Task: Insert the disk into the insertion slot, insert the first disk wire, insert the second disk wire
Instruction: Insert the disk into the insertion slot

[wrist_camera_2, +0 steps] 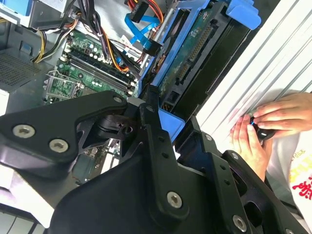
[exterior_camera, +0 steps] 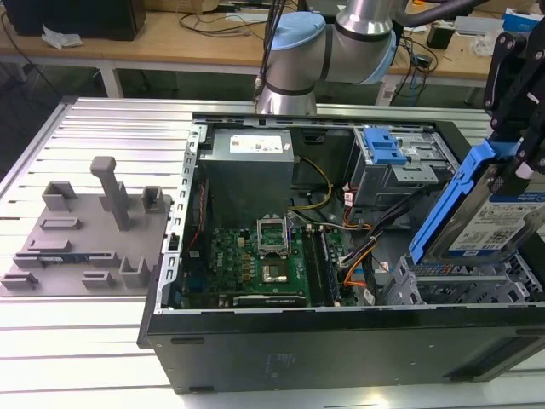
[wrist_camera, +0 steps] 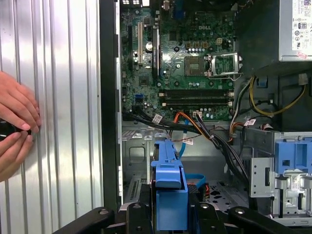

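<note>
Since it likely must enter rails-first, the disk (exterior_camera: 487, 215) hangs tilted, its low end just above the insertion slot (exterior_camera: 451, 285) at the exterior view's right, the gripper (wrist_camera: 168, 209) clamped on its blue carrier (a person's hands (wrist_camera: 14, 122) rest outside the case (exterior_camera: 341, 341)).

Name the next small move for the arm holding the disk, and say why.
Probably level the disk and ease it down toward the insertion slot. The gripper is clamped on its blue carrier, and in the exterior view the disk hangs steeply tilted, its lower end close above the cage and not yet in the bay.
</note>
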You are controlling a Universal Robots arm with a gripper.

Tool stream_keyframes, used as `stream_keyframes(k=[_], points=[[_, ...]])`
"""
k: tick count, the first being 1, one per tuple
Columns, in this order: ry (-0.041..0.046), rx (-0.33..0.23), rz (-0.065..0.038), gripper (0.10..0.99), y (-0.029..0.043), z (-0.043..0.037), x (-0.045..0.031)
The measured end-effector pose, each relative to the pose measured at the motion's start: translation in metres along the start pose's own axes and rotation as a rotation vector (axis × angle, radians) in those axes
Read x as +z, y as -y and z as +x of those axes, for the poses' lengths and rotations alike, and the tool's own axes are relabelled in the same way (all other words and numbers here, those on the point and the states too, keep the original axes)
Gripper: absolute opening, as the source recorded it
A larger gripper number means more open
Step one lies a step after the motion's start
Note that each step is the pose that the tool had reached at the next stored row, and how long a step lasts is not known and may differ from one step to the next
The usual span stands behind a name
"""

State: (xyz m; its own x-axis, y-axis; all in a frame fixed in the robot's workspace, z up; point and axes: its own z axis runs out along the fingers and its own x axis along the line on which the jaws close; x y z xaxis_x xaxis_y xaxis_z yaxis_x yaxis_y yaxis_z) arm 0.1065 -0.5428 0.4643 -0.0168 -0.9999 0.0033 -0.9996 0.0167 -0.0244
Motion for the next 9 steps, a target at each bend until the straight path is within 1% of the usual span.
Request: stream_keyframes(k=[9], points=[[-0.0003, 0.013, 0.0, 0.365, 0.0, 0.0001, 0.0021]])
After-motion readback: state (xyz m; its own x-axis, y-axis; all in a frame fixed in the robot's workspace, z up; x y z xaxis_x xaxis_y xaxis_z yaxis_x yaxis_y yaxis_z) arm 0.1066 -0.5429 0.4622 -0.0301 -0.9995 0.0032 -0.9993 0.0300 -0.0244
